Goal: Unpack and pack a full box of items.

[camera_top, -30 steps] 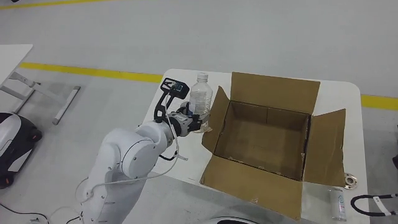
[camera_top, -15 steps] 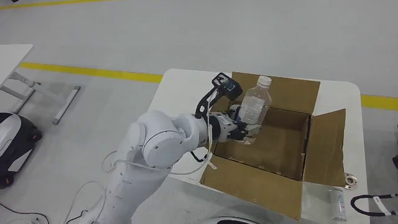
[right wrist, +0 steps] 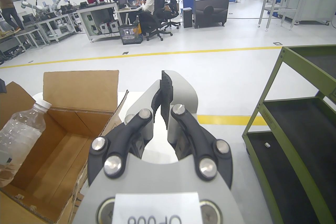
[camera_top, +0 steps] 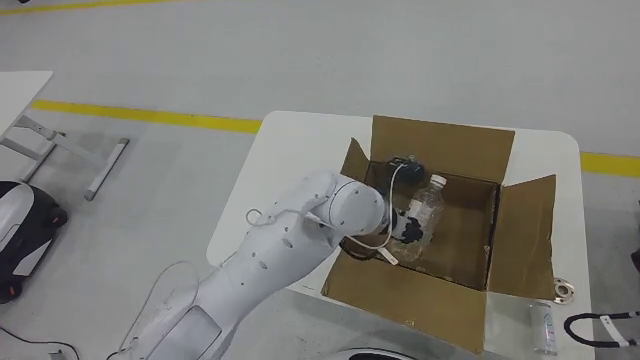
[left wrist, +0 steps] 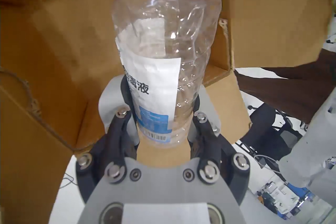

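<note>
A clear plastic bottle (camera_top: pixel 426 208) with a white cap and a white label is tilted inside the open cardboard box (camera_top: pixel 440 140) on the white table (camera_top: pixel 290 150). My left gripper (camera_top: pixel 408 228) is down in the box, shut on the bottle's lower half. In the left wrist view its fingers (left wrist: pixel 119 114) press both sides of the bottle (left wrist: pixel 168 38), with the box walls (left wrist: pixel 52 33) behind. My right gripper (right wrist: pixel 163 93) is to the right of the box (right wrist: pixel 78 88), pads together and holding nothing. The bottle (right wrist: pixel 21 135) is held tilted over the box's floor.
A small clear container (camera_top: pixel 543 326) and a small round ring (camera_top: pixel 563 288) lie on the table to the right of the box. A green shelf cart (right wrist: pixel 296 117) stands close beside the right arm. The box floor around the bottle is bare.
My left arm carried the bottle from the table left of the box, over the left flap, and down into the box. The bottle now leans lower inside.
</note>
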